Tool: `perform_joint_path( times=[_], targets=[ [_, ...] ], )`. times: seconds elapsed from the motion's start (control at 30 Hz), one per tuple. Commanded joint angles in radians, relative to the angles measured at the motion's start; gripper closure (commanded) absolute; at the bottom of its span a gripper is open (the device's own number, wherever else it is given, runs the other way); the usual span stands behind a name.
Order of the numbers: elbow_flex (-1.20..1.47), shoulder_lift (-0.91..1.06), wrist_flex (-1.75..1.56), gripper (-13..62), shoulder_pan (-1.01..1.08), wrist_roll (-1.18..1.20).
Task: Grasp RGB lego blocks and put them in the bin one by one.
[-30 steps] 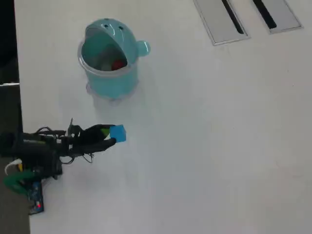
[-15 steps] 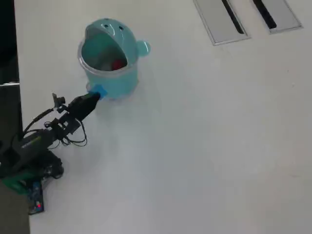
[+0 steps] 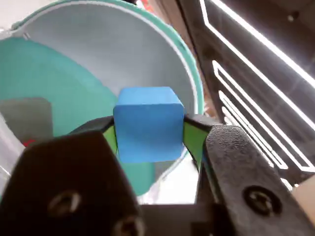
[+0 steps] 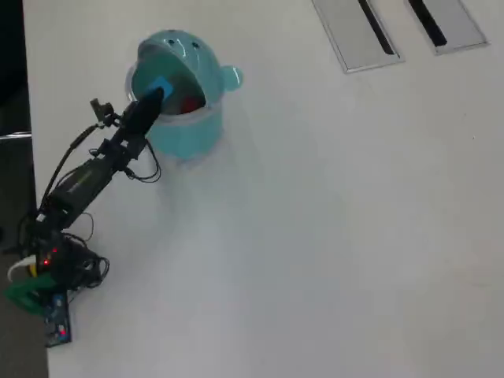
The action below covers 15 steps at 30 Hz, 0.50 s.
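My gripper (image 3: pixel 149 140) is shut on the blue block (image 3: pixel 147 123), which sits squarely between the two green-padded fingers (image 3: pixel 191 137). In the overhead view the gripper (image 4: pixel 156 93) holds the blue block (image 4: pixel 161 86) over the open mouth of the teal bin (image 4: pixel 183 130). The bin's domed lid (image 4: pixel 185 49) is flipped back. A red block (image 4: pixel 190 102) lies inside the bin. The wrist view looks into the bin's pale interior (image 3: pixel 98 54), with a sliver of red (image 3: pixel 28 142) at the left edge. I see no yellowish-green block.
The arm's base (image 4: pixel 43 272) with its wiring stands at the table's left edge in the overhead view. Two grey slotted panels (image 4: pixel 398 27) lie at the table's top right. White tabletop (image 4: pixel 331 220) spreads to the right of the bin.
The arm has swung up and away from its base, carrying the blue block from low on the table past the bin's lower edge to above the bin's opening.
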Motion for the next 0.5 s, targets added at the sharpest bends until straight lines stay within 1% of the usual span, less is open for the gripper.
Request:
perform_joint_path(
  times=[0.0,0.03,0.1,0.23,0.37,0.4,0.43,0.47],
  targets=[
    [-0.138,0.005,-0.026,46.1,-0.015,0.0],
    [-0.173,-0.04,-0.032,42.5,-0.021,-0.012],
    [-0.189,-0.066,-0.041,42.0,-0.028,-0.023],
    [-0.215,-0.124,-0.101,31.6,-0.029,-0.023],
    [-0.221,-0.147,-0.144,25.3,-0.032,-0.02],
    [-0.221,-0.149,-0.153,24.8,-0.034,-0.02],
    [-0.238,-0.152,-0.156,21.2,-0.034,-0.02],
    [-0.247,-0.152,-0.156,19.7,-0.034,-0.018]
  ],
)
